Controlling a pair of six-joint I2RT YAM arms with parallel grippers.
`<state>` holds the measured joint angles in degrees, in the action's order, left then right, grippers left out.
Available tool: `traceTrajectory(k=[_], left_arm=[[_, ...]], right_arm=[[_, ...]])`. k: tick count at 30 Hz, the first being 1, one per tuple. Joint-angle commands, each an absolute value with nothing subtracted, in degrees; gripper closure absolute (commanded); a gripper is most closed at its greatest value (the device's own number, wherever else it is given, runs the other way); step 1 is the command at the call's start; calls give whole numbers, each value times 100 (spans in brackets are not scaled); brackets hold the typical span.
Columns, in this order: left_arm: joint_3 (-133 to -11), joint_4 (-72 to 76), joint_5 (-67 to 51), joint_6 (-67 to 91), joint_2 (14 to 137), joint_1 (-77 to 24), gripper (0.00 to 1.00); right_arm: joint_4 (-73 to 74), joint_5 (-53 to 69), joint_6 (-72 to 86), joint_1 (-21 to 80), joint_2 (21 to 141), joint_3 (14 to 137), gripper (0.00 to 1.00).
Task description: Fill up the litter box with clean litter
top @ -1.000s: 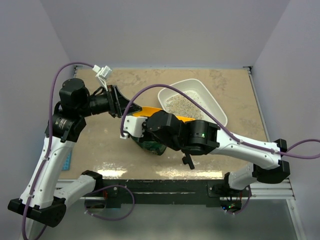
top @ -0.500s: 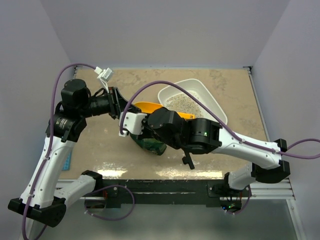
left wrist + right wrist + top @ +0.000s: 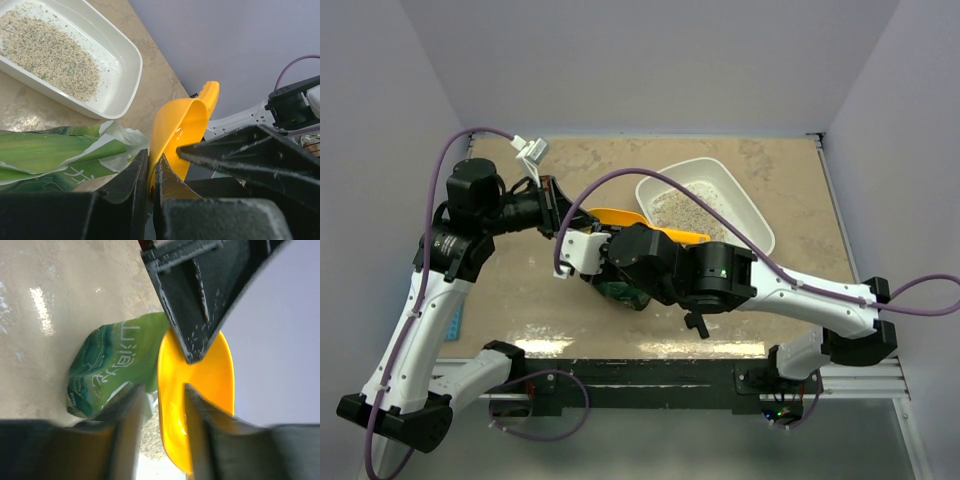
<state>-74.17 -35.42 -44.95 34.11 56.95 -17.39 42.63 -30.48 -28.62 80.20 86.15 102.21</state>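
The white litter box [image 3: 757, 222] lies at the back right with clean litter [image 3: 688, 207] spread inside; the left wrist view shows the box [image 3: 131, 65] and its litter [image 3: 45, 47] too. A yellow scoop [image 3: 620, 216] hangs between the arms above the crinkled green bag [image 3: 620, 292]. My left gripper [image 3: 151, 172] is shut on the scoop's [image 3: 180, 125] edge. My right gripper [image 3: 160, 410] is open, and its fingers straddle the scoop's [image 3: 210, 385] rim with gaps on both sides. The scoop looks empty.
The green bag [image 3: 115, 365] lies on the tan tabletop under both wrists, its mouth toward the litter box. A blue strip [image 3: 458, 325] lies at the table's left edge. Grey walls close in the left, back and right sides.
My left gripper has closed onto the yellow scoop. My right gripper, shut on the scoop before, has opened and let it go. Both arms stayed nearly in place.
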Motion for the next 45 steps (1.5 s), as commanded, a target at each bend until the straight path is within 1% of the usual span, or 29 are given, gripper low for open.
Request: traceTrajectory(k=[1,2,3,6,10,11,12,13,15,19,21,23,26,31,37,45], left_arm=[[-7637,-3603,-4334,3095,5651,-1758,100],[-7655,-3656,-4211,3042,5643,-1749,100],[-7673,-3726,-4166,2989,5651,-1749,100],[-7655,-3831,-4096,2857,5651,-1758,100],[-7734,-3990,-4096,2603,5748,-1749,100],[-7769,-4025,-4139,2549,5757,-1758,100],[-7839,-4078,-4166,2523,5766,-1758,100],[-7875,-4078,-4192,2470,5774,-1758,100],[-7997,-4078,-4289,2417,5757,-1758,100],[-8025,-3982,-4552,2373,5626,-1749,100],[-7963,-3851,-4781,2408,5546,-1758,100],[-7841,-3666,-4999,2443,5406,-1758,100],[-7735,-3525,-5220,2478,5274,-1758,100],[-7594,-3410,-5309,2575,5063,-1749,100],[-7295,-3261,-5414,2698,4808,-1767,100],[-7269,-2936,-5616,2926,4614,-1758,100]], right_arm=[[3973,-3410,-2348,8042,7895,10046,46],[3912,-3428,-2129,8042,7701,9994,43],[3824,-3471,-2014,8042,7534,9906,35],[3936,-3849,-1539,8042,6918,9853,25],[4586,-3998,-1179,8042,6373,9853,21],[4718,-3947,-917,8042,6207,9844,20],[4963,-3807,-757,8042,6127,9809,15],[5062,-3597,-625,8042,6056,9791,15],[5159,-3594,208,8051,5829,9747,13],[5011,-4077,1667,8042,5205,9300,13],[4661,-4131,2581,8042,4723,8688,17],[4309,-3965,3257,8042,4449,8255,19],[3300,-3604,3760,8042,4114,7395,20],[2146,-3410,3902,8051,3666,6654,20],[1539,-3332,3964,8042,3366,6171,18],[950,-2927,4219,8042,3498,5801,20]])
